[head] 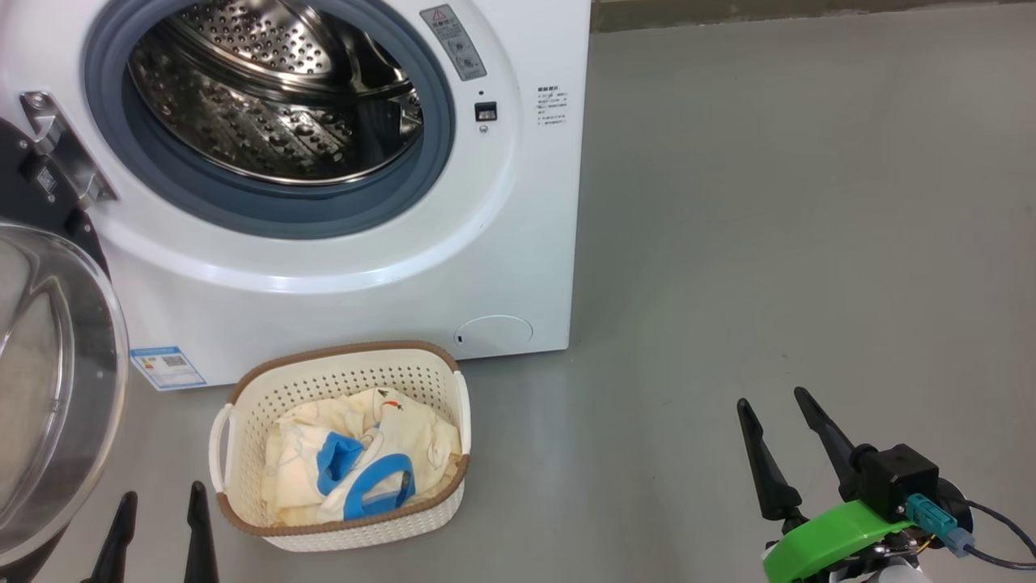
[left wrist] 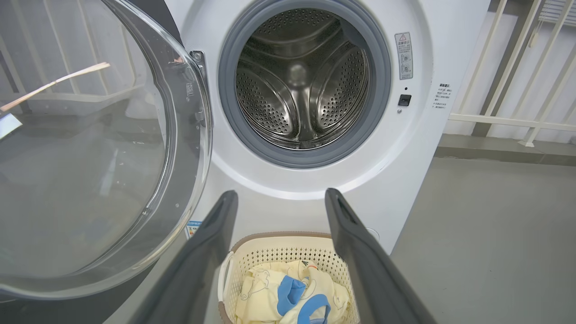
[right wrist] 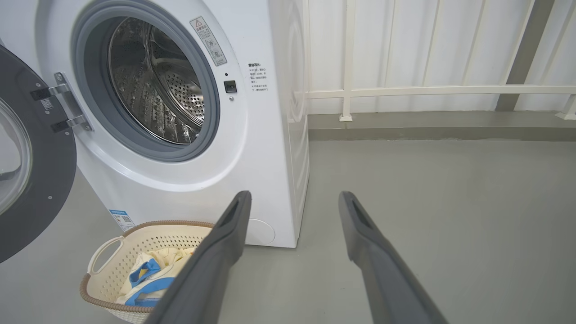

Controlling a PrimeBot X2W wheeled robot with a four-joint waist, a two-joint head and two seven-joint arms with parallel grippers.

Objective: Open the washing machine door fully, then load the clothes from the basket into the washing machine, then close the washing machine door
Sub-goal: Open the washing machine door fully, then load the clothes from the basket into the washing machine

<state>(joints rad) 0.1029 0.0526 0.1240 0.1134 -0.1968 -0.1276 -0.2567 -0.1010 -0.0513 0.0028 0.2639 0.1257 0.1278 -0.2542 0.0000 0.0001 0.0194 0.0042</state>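
The white washing machine (head: 518, 202) stands with its steel drum (head: 275, 89) exposed. Its door (head: 48, 380) is swung wide to the left, glass bowl bulging toward me; the door (left wrist: 90, 148) and the door (right wrist: 31, 166) also show in both wrist views. On the floor before the machine sits the cream basket (head: 340, 380) holding cream-yellow clothes (head: 360, 461) with blue trim. My left gripper (head: 162, 502) is open just left of the basket, holding nothing. Far to the right, over bare floor, my right gripper (head: 777, 405) stands open with nothing in it.
Grey floor (head: 769, 243) stretches open to the right of the machine. A white railing (right wrist: 427, 90) runs along the back wall above a low step. The open door takes up the space at the left.
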